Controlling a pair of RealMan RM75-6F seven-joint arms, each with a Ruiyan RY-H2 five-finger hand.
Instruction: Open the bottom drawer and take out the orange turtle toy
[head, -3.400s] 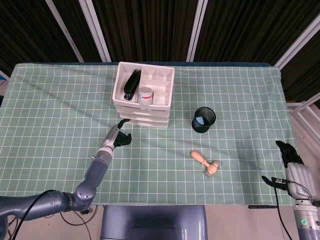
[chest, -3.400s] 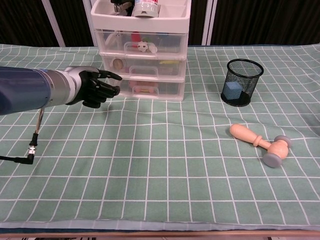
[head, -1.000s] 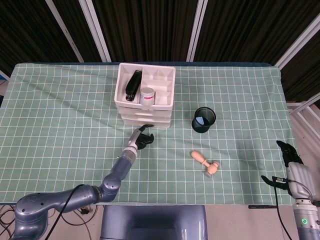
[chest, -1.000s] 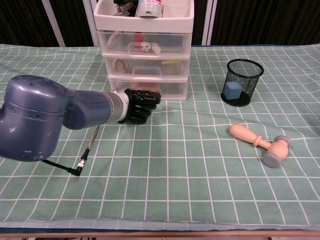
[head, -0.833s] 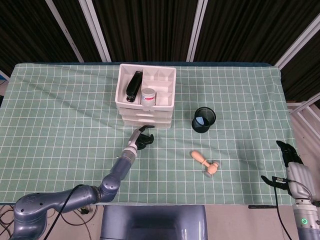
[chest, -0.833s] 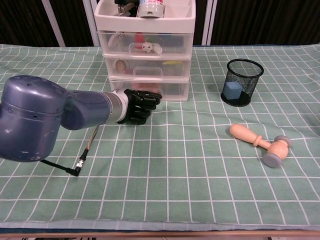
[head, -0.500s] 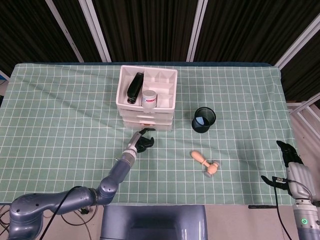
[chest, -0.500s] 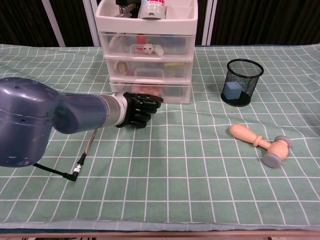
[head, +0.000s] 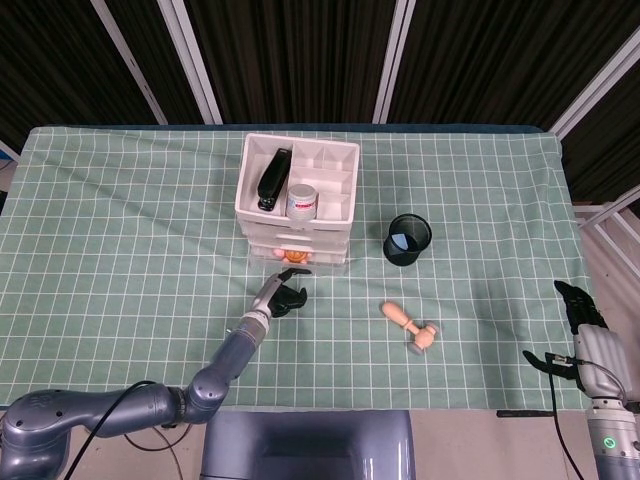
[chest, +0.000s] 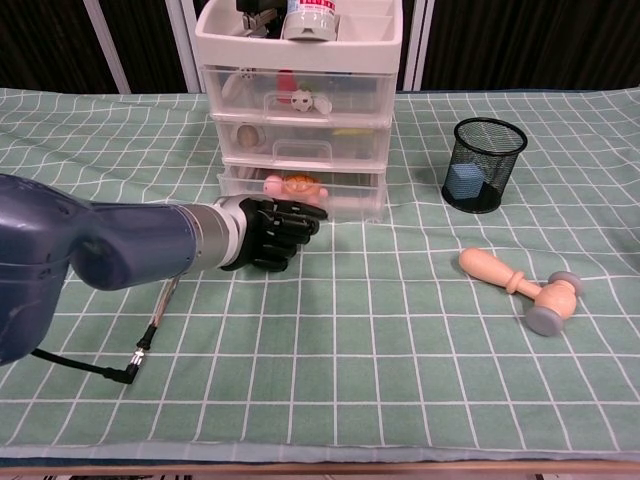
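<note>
The white three-drawer unit (head: 297, 205) (chest: 300, 100) stands at the middle back of the table. Its bottom drawer (chest: 345, 196) is pulled out a little. The orange turtle toy (head: 293, 256) (chest: 297, 184) shows inside it, at the front. My left hand (head: 280, 297) (chest: 268, 232) is right in front of that drawer, its dark fingers curled onto the drawer's front handle just below the turtle. My right hand (head: 578, 308) hangs off the table's right front corner, fingers apart, holding nothing; the chest view does not show it.
A black mesh cup (head: 408, 240) (chest: 484, 163) with a blue object inside stands right of the drawers. A wooden toy hammer (head: 411, 327) (chest: 520, 287) lies in front of it. The unit's top tray holds a black stapler (head: 271, 180) and a white jar (head: 300, 200).
My left hand came from the drawers' left to the bottom drawer's front, then drew back toward me. The drawer slid out, uncovering the turtle, and the whole unit shifted slightly.
</note>
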